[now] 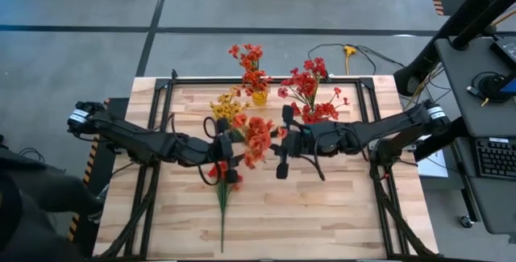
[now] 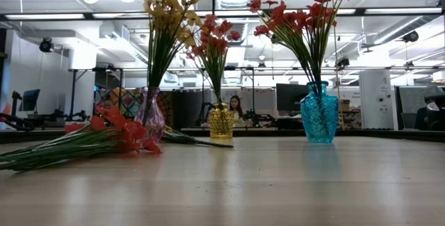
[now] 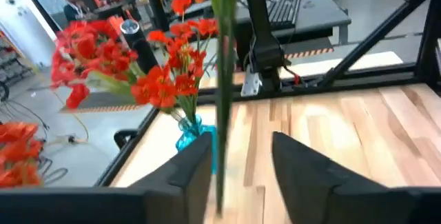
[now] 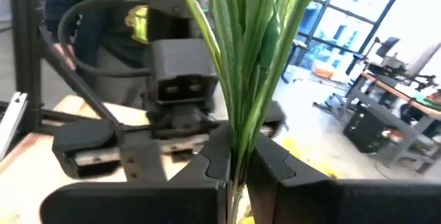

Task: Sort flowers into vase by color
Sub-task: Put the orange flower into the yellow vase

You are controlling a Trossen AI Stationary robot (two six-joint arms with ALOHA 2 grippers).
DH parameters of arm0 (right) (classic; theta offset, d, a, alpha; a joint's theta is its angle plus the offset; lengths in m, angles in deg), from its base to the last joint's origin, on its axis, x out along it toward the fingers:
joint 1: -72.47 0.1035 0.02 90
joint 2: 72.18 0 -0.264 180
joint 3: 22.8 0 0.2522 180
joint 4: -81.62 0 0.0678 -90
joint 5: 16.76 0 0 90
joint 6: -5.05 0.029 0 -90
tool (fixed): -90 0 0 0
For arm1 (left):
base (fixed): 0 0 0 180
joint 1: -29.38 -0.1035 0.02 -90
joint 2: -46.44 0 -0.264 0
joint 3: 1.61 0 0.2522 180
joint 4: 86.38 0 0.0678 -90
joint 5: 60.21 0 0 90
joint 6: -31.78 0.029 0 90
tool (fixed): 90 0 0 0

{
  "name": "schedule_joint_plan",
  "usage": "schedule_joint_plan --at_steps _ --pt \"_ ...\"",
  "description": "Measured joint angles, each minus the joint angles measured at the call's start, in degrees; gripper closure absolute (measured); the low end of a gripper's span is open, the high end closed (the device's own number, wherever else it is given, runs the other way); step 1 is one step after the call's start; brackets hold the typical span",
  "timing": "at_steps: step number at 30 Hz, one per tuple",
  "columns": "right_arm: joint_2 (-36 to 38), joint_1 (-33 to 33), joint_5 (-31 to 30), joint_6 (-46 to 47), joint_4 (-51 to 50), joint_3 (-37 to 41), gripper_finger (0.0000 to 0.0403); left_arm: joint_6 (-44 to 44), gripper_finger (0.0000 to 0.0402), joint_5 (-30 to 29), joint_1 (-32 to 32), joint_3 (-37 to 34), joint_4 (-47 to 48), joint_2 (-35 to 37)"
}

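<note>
The worktop (image 1: pixel 322 214) is a pale wood-plank top in a black frame, sitting on a grey floor crossed by dark lines. A desk with a keyboard (image 1: pixel 493 159) is standing off to one side, and cables are trailing on the floor beyond. Across the low view the room is opening out into a bright lab with ceiling lights, monitors, and a person (image 2: pixel 235 108) sitting far behind the yellow vase.

Three vases are standing along the far side: a purple vase (image 2: pixel 151 119) holding yellow flowers (image 2: pixel 165 12), a small yellow vase (image 2: pixel 221 122) holding orange-red flowers (image 2: pixel 212 42), and a blue vase (image 2: pixel 319 113) holding red flowers (image 2: pixel 306 14). A loose bunch of red and orange-red sprays (image 2: pixel 104 134) is lying flat on the worktop in front of the purple vase, stems pointing toward the near edge (image 1: pixel 222 214).

Both arms are meeting at the middle of the worktop. The left pincer (image 3: pixel 238 162) is standing with its fingers apart and a single green stem (image 3: pixel 222 79) running up between them; I cannot tell whether they are touching it. The right pincer (image 4: pixel 238 162) is clamping a thick bundle of green stems (image 4: pixel 251 52) between nearly closed fingers. An orange-red spray (image 1: pixel 258 135) is showing between the two pincers from above.

I am reading no legible writing or labels anywhere.
</note>
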Motion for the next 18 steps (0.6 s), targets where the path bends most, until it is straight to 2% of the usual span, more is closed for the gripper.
schedule_joint_plan --at_steps 4,7,13,18 --pt "0.29 -2.33 -1.47 -0.80 -4.14 -3.82 0.0384 -2.46 0.0223 0.03 1.25 0.00 6.89 3.69" --pt "0.29 -5.30 -1.23 -1.43 -6.85 -6.82 0.0384 -3.64 0.0205 0.12 2.59 -0.04 9.70 6.64" --pt "0.31 -13.03 6.21 -1.15 -6.61 -6.88 0.0385 -3.74 0.0202 0.12 6.86 0.00 14.29 10.84" --pt "-0.19 -18.72 6.10 -2.54 -5.19 -6.14 0.0385 -3.75 0.0208 -1.01 10.13 -0.17 15.74 12.20"
